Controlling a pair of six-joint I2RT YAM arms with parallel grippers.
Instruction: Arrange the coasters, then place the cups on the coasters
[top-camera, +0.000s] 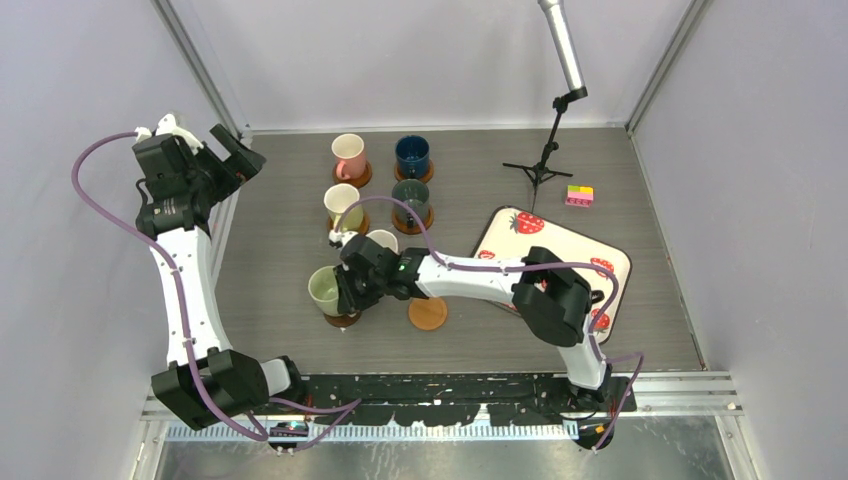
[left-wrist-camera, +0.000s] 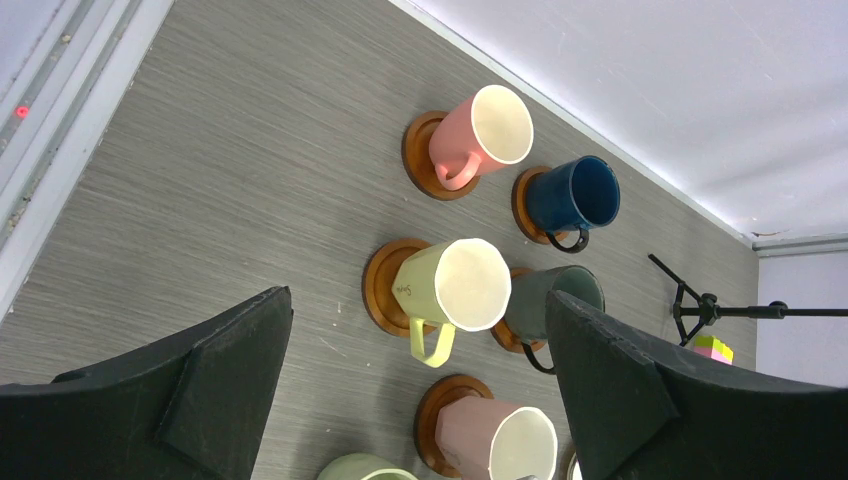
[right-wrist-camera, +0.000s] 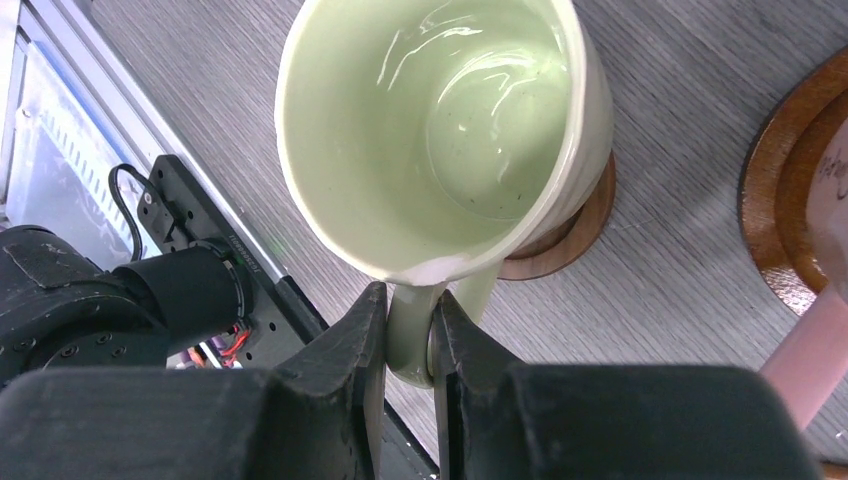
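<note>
Six mugs out, right gripper on the green one's handle

Light green ceramic mug (right-wrist-camera: 440, 130) is at near left, on a round brown wooden coaster (right-wrist-camera: 570, 235); can't tell if fully seated. Right gripper (right-wrist-camera: 410, 345) is clamped on its handle. Left gripper (left-wrist-camera: 417, 300) is at far left, jaws wide apart, empty. Pink mug (left-wrist-camera: 480, 135), dark blue mug (left-wrist-camera: 575, 195), pale yellow mug (left-wrist-camera: 455, 285), dark grey mug (left-wrist-camera: 545, 300) and cream-pink mug (left-wrist-camera: 495, 435) each stand on coasters. One bare coaster (top-camera: 428, 313) lies just right of the green mug.

obstacles: cups (top-camera: 348, 155) clustered; tray (top-camera: 560, 245); stand (top-camera: 545, 160) | free: left strip of table (top-camera: 275, 250)
</note>
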